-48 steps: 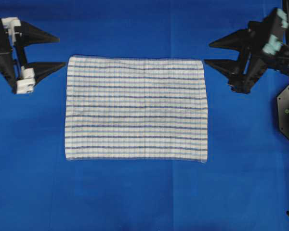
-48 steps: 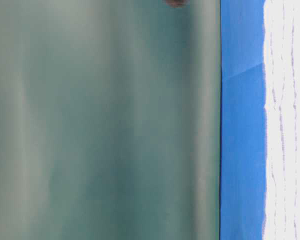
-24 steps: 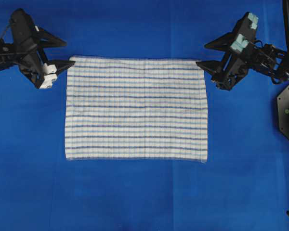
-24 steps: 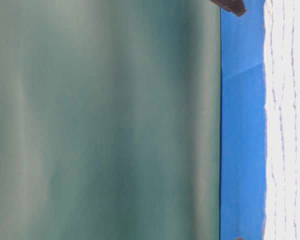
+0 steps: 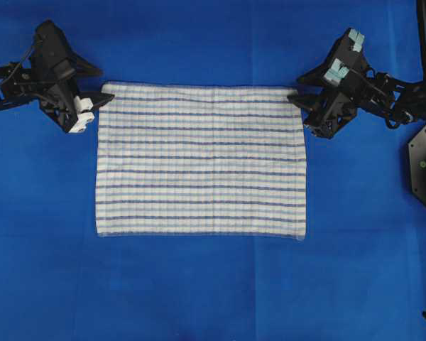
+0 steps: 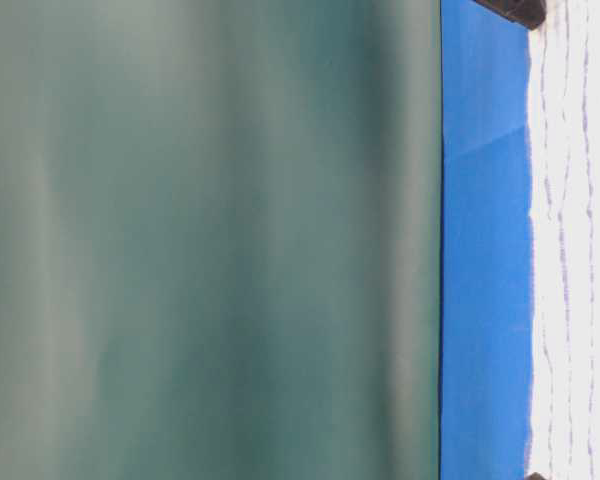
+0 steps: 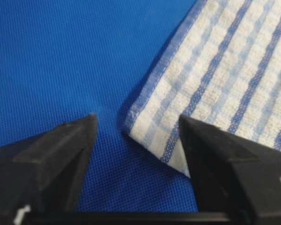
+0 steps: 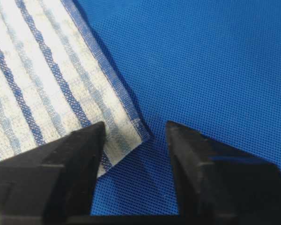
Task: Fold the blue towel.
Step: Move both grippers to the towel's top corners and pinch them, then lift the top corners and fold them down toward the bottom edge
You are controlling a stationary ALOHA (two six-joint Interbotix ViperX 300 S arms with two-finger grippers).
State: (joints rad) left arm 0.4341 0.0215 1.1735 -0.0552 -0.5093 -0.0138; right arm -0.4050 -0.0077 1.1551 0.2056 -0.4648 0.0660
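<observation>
No readable text or labels appear anywhere.

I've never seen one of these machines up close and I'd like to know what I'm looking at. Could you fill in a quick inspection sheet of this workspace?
Surface: blue table covering, smooth apart from faint creases.
Job's things: blue towel, striped, lying flat and unfolded, no fold made yet.
Clutter: nothing seen.
Grippers: left end effector at the towel's far left corner, jaws open astride the corner in its wrist view; right end effector at the far right corner, likewise open. Neither has pinched the cloth.
Cables: thin wire along the left arm; wires on the right arm.
Surroundings: black hardware at the right edge; a blurred green surface fills most of the table-level view.
</observation>
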